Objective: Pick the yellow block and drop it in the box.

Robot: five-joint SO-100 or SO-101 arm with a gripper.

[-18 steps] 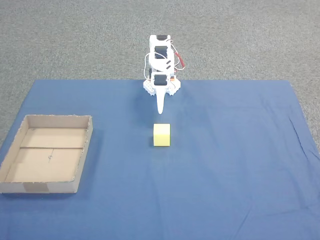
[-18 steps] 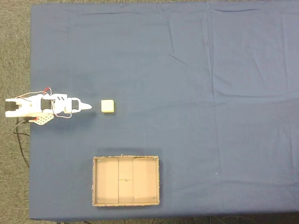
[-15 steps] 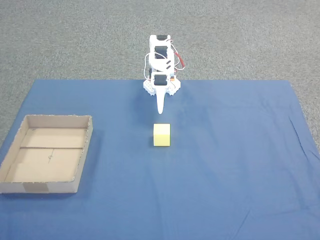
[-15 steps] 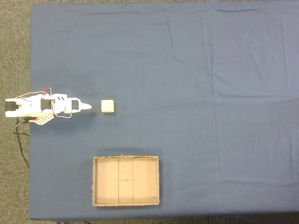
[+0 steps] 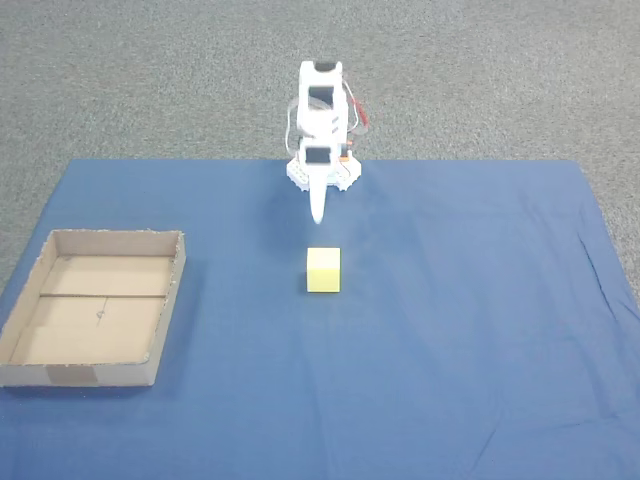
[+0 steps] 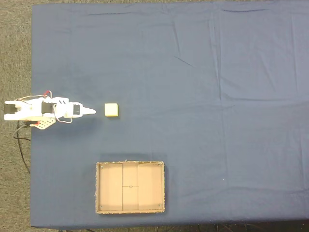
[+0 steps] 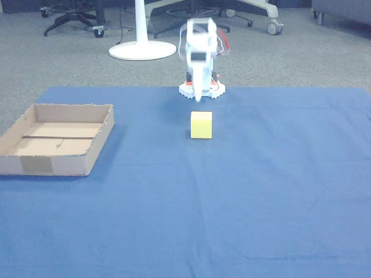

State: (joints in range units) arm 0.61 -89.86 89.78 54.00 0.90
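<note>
I see bare blue cloth between my gripper and the yellow block; the box sits well aside.

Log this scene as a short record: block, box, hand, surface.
block: yellow block, resting on the cloth, apart from the hand
box: cardboard box, holding nothing, left of the block in a fixed view
hand: hand pointing down at the cloth, short of the block, holding nothing
surface: blue cloth over grey carpet

Matte yellow block; cardboard box (blue cloth beneath).
</note>
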